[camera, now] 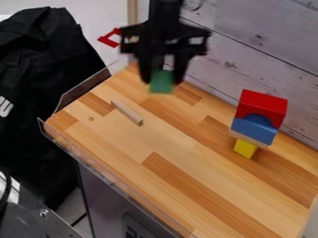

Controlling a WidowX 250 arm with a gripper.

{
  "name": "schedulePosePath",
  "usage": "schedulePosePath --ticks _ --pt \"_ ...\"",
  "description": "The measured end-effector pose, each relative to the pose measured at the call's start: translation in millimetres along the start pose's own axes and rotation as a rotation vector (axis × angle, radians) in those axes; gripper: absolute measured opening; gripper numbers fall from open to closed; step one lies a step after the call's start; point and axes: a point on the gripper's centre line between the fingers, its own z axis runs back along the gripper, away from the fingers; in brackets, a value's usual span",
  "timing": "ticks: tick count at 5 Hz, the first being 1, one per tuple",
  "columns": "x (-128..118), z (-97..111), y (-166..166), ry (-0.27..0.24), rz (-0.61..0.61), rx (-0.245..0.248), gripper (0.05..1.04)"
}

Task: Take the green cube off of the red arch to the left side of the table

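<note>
Near the middle of the view, above the striped wooden table point(186, 148), hung one black two-finger gripper point(162, 79), pinching one small green cube point(162, 87); cube lay between its tips, apparently needing only lowering.

Looks like a robotics lab: a robot arm point(165, 11) above a wooden tabletop point(186, 155), clear guards point(110, 175) along its edges, plank-patterned backdrop point(264, 42) behind.

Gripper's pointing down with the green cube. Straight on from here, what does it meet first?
Likely the wooden tabletop, green cube touching down first. Depth under the gripper is hard to judge, but the light wooden stick looks off to the side.
</note>
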Motion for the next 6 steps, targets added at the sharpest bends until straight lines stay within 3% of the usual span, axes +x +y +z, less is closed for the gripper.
schedulePosePath --ticks 1,2,4,5,6 --pt "4 -12 3 -0.072 0.247 0.037 0.552" --pt "-1 -29 -14 -0.063 0.354 0.042 0.552" --pt "17 -36 -48 -0.048 0.387 -0.053 0.552" --pt "23 -42 -53 -0.039 0.410 -0.079 0.552" --pt "27 -49 -49 -0.032 0.468 -0.072 0.552"
